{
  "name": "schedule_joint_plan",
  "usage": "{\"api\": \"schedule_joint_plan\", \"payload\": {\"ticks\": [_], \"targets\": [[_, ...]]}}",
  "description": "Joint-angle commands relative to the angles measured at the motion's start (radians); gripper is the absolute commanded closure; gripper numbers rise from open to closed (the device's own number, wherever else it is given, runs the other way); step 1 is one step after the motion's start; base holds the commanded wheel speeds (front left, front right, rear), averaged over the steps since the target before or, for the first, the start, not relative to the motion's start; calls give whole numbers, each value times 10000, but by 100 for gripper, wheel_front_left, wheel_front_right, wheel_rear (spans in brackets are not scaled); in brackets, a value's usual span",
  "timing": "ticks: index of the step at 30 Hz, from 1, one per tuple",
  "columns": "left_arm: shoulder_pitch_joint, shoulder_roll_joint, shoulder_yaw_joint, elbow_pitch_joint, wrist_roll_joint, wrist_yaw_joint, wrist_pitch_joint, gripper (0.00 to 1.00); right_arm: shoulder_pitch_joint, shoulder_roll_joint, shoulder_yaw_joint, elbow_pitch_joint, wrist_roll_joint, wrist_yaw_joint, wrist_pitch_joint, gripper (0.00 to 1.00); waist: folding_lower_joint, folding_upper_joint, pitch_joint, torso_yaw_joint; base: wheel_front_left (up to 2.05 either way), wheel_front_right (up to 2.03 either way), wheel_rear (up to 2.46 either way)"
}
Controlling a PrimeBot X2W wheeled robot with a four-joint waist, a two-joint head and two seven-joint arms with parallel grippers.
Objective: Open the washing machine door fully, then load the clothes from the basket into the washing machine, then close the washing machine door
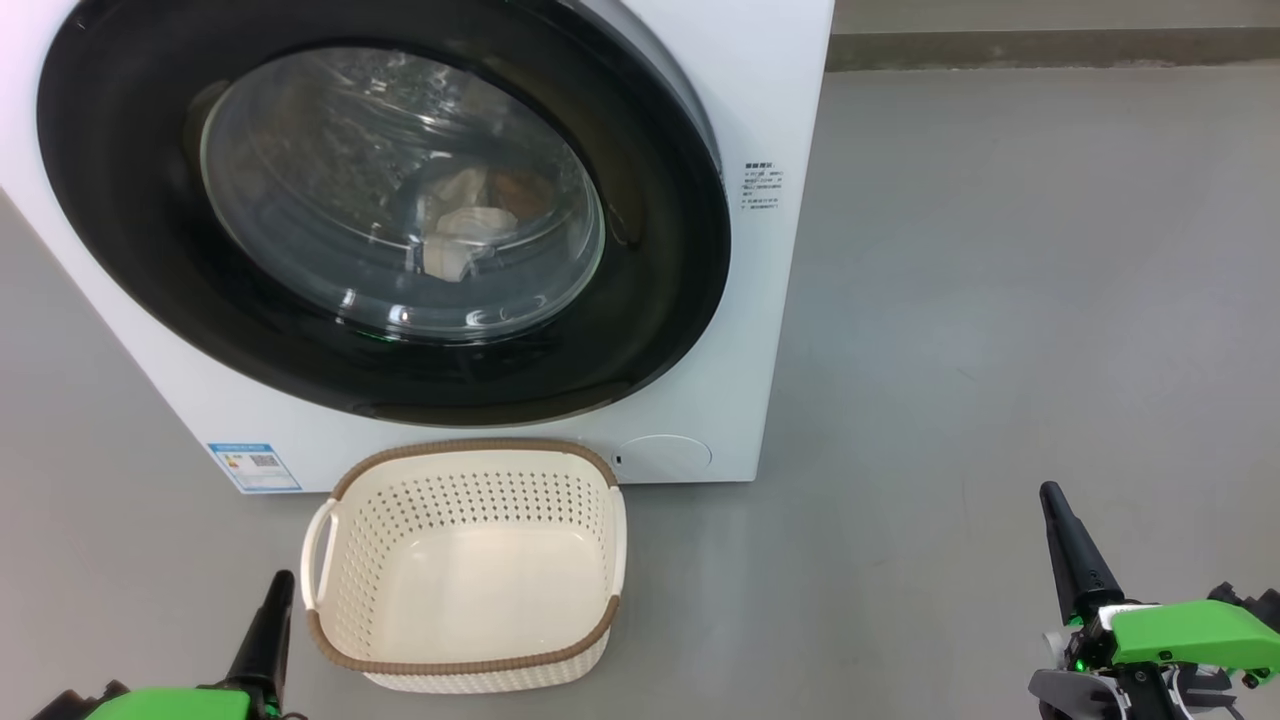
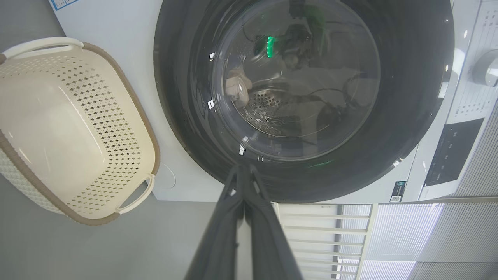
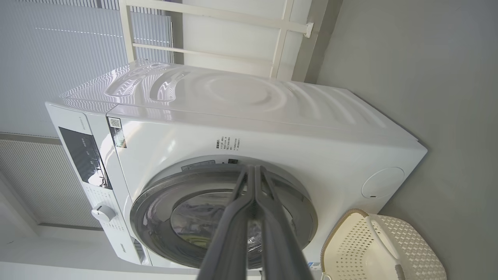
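Observation:
The washing machine (image 1: 775, 300) stands in front of me with its round black-rimmed door (image 1: 120, 230) shut against the front. Through the glass, cream and pale clothes (image 1: 462, 228) lie in the drum, and they also show in the left wrist view (image 2: 236, 87). On the floor just below the door sits the cream basket (image 1: 470, 447), its inside bare. My left gripper (image 1: 280, 582) is shut at the lower left, beside the basket's handle. At the lower right my right gripper (image 1: 1050, 495) is shut too, apart from the machine. Neither holds anything.
Grey floor (image 1: 1000, 300) stretches open to the right of the machine, up to a wall base (image 1: 1050, 48). The machine's control panel (image 3: 83, 155) and knob (image 3: 102, 213) sit on its upper front. A white railing (image 2: 323, 233) stands beside the machine.

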Motion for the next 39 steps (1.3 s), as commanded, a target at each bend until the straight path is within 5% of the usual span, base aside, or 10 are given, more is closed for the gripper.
{"api": "schedule_joint_plan", "payload": {"ticks": [1, 9, 39], "targets": [[-492, 104, 329, -172, -307, -28, 97, 100, 33, 2, 151, -329, 300, 16, 95, 100, 0, 0, -18, 17, 0, 0, 0], [-552, 73, 378, -142, -1140, -29, 335, 100, 101, 79, 22, -405, 1005, 16, 336, 100, 0, 0, -105, 97, 0, 0, 0], [-556, 56, 402, -142, -1151, -29, 361, 100, 100, 109, -23, -406, 996, 16, 377, 100, 0, 0, -108, 100, 0, 0, 0]]}}
